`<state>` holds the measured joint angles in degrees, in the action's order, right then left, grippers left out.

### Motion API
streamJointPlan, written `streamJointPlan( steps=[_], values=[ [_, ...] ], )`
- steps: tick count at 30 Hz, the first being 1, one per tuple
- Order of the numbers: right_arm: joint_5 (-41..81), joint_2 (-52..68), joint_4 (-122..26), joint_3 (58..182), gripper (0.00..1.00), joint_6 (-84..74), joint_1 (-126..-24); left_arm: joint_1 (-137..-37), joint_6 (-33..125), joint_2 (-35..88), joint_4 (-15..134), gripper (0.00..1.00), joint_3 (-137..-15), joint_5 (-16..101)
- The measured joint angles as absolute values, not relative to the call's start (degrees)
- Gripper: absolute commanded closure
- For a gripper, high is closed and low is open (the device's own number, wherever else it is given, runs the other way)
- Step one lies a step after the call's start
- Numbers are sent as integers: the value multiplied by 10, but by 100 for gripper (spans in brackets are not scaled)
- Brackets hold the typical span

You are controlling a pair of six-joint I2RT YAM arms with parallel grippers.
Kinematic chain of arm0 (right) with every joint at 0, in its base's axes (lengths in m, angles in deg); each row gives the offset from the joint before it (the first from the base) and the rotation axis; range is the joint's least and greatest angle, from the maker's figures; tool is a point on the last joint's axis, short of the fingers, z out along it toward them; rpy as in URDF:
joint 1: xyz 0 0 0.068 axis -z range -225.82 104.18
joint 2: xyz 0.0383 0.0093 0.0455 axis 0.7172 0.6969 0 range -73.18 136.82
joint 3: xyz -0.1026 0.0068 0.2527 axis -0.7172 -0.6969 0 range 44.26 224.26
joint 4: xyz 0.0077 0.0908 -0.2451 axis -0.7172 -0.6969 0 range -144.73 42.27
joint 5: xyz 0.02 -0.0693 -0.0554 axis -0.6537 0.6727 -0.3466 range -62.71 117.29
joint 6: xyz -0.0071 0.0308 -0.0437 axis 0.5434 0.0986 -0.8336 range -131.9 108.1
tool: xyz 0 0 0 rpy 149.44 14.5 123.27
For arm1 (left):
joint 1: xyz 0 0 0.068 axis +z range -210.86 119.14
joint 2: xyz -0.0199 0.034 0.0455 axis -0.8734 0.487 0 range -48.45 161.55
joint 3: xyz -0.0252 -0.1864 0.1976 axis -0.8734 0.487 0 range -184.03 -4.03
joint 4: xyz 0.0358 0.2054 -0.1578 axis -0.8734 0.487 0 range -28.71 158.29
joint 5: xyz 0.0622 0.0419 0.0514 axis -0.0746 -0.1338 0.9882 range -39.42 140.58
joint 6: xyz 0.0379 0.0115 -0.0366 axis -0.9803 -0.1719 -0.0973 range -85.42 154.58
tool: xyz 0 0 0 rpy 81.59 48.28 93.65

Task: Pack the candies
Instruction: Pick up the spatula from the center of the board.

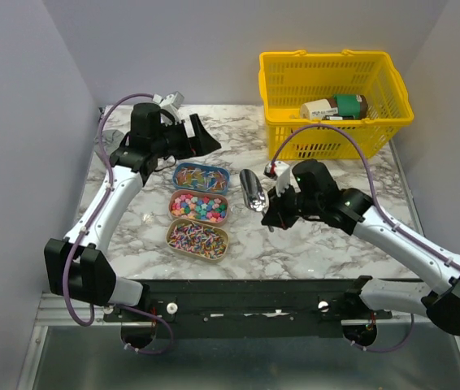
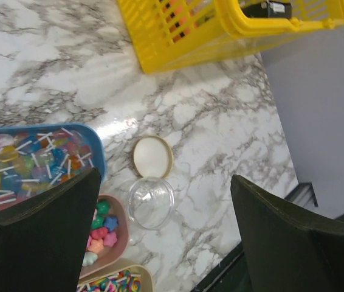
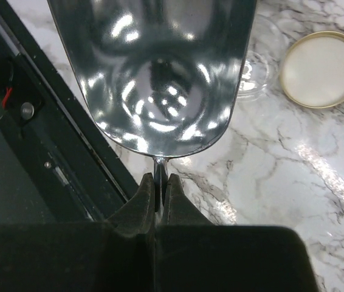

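Top external view is taken from above and behind the arm bases, pitched down — the whole marble table (image 1: 295,253), both arms and the yellow basket (image 1: 336,89) are framed from afar. Left wrist view is aimed down from high over the table, past the left gripper (image 2: 166,176); candies (image 2: 26,158), clear jar (image 2: 151,204), lid (image 2: 152,156) and a basket corner are caught. Right wrist view is set very near, along the right gripper (image 3: 160,182) — mostly filled by the scoop (image 3: 160,79). Jar and lid are shared by both wrist views; basket and candies by top and left wrist.
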<state>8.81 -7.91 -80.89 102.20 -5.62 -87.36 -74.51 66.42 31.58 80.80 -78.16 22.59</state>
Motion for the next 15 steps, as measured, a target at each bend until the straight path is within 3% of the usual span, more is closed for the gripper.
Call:
streamJointPlan(
  steps=[11,15],
  values=[
    [111,-8,-840,1078,99,-86,-922,-788,630,282,781,1,-715,97],
    [127,2,-844,1093,99,-90,-928,-800,624,270,764,7,-697,71]
  ],
)
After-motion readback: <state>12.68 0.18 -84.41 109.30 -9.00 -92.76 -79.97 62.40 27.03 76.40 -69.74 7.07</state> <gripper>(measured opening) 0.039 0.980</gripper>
